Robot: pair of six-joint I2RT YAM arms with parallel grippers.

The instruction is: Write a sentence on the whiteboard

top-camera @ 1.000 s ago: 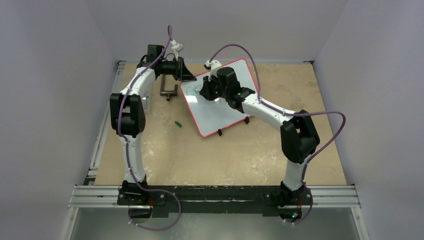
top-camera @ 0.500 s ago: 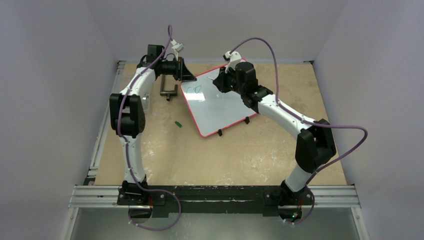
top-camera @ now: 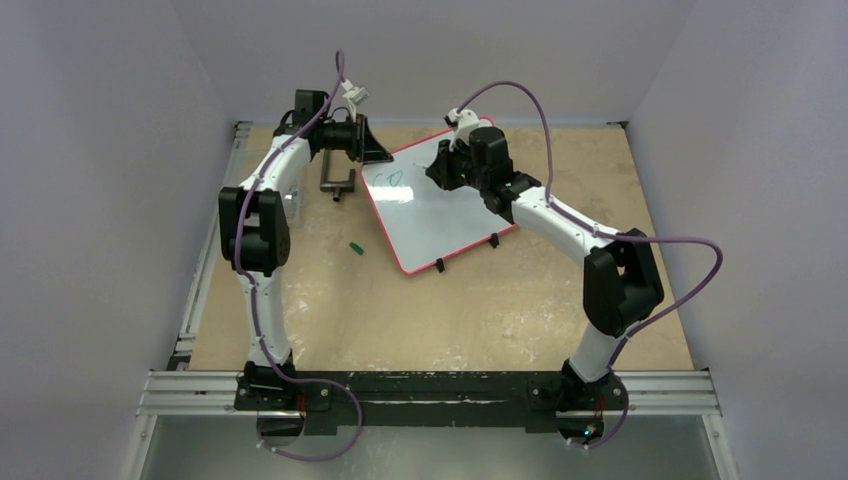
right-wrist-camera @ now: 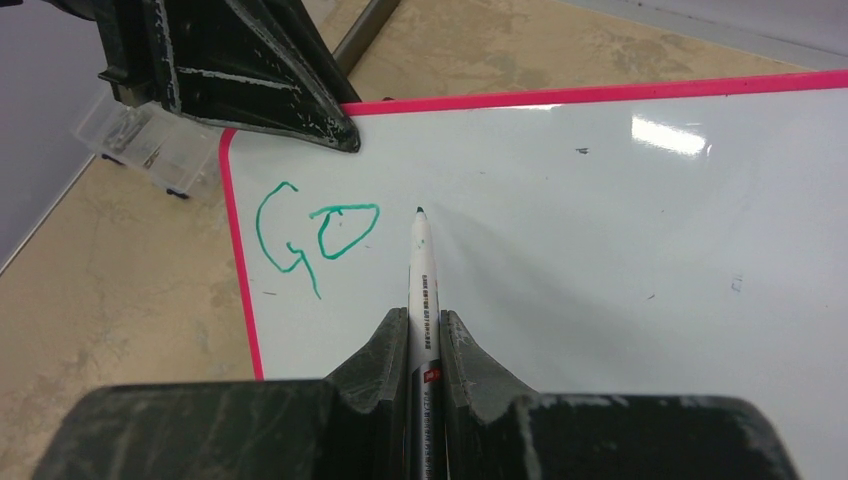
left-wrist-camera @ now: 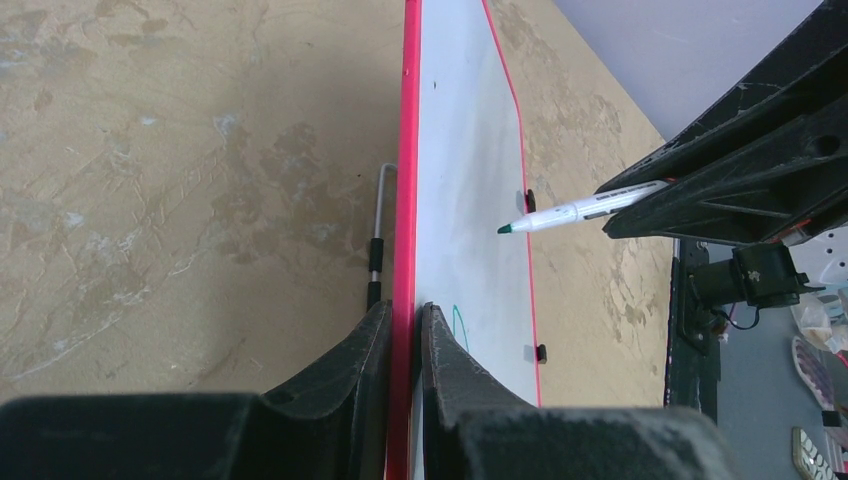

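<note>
Right wrist: right claw (right-wrist-camera: 424, 322) clamped on marker (right-wrist-camera: 422, 270), tip just right of green GO (right-wrist-camera: 318, 235) on whiteboard (right-wrist-camera: 600, 250); left claw (left-wrist-camera: 405, 315) pinching its red top edge.

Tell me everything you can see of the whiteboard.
The whiteboard is a glossy white rectangle in a thin red frame with rounded corners and two small black clip feet on its near edge. It sits askew at the far middle of the table. The left gripper is shut on its rim near a corner. Green letters, "GO", are written there; the right gripper's marker points at the surface beside them.
</note>
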